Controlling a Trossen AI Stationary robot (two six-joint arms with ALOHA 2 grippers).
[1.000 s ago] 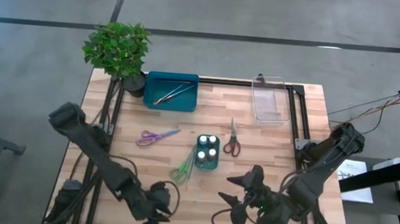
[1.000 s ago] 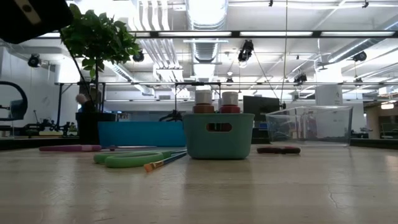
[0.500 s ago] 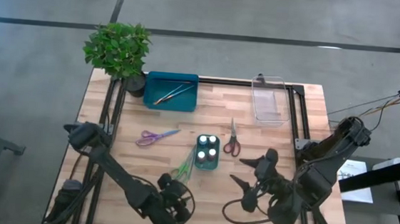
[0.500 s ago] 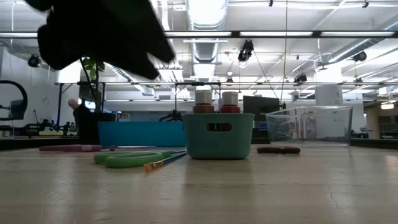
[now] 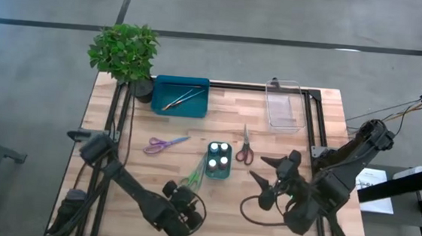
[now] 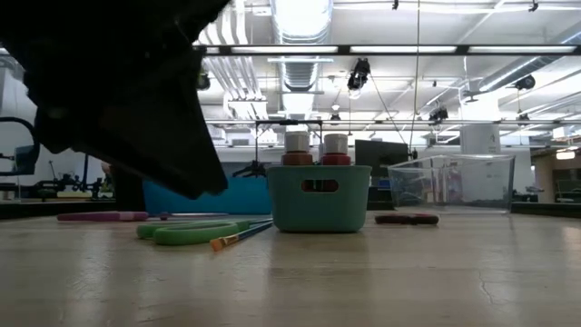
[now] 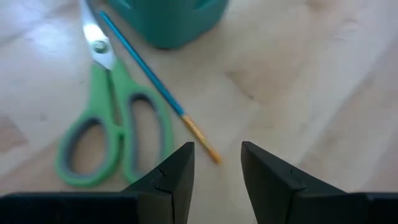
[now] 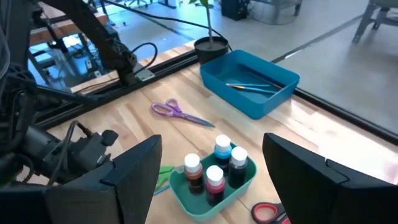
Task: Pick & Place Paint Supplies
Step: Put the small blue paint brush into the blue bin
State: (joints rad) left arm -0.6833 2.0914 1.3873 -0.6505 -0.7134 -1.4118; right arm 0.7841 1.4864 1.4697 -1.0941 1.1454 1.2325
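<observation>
Several white-capped paint pots (image 8: 214, 163) stand in a small teal tray (image 5: 218, 170) at mid-table. Green scissors (image 7: 106, 134) and a thin blue brush (image 7: 149, 81) with an orange tip lie flat on the wood by the tray's near left side. My left gripper (image 7: 217, 163) hovers open just above the brush tip and the scissors' handles, tipped downward (image 5: 184, 194). Purple scissors (image 5: 165, 143) lie left of the tray, red scissors (image 5: 245, 148) to its right. My right gripper (image 5: 268, 175) is open, raised over the near right part of the table.
A blue tray (image 5: 180, 95) with two brushes inside sits at the far left, next to a potted plant (image 5: 125, 52). A clear plastic tray (image 5: 286, 106) stands at the far right. Bare wood lies along the near edge between the arms.
My left gripper has come down and moved toward the green scissors and the brush, tipping its fingers downward; in the low view it now fills the upper left. My right gripper has drifted toward the table's far and right edges. No object has moved.
</observation>
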